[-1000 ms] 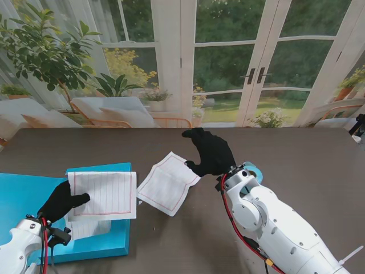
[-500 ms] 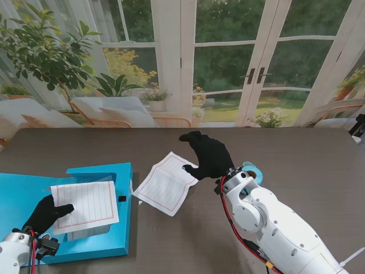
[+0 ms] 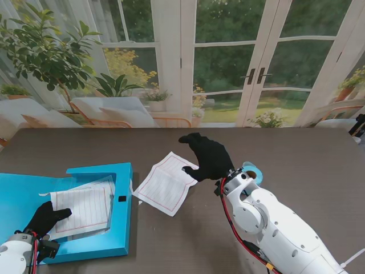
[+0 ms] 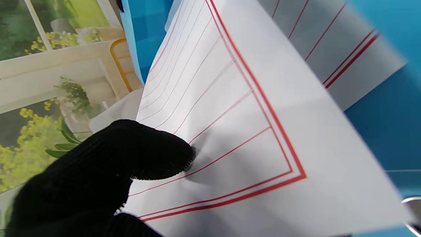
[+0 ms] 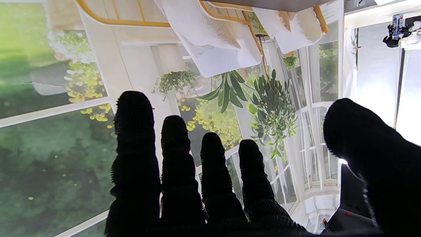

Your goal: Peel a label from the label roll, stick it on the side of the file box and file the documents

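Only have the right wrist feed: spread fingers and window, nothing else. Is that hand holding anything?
Observer: No. The right hand is open, fingers spread, over the far corner of a loose sheet lying on the table. I can't tell if it touches.
Operator: Left side?
Observer: The left hand pinches a lined sheet over the blue file box.
Operator: Label roll?
Observer: The label roll sits just right of the right wrist, partly hidden by the arm.
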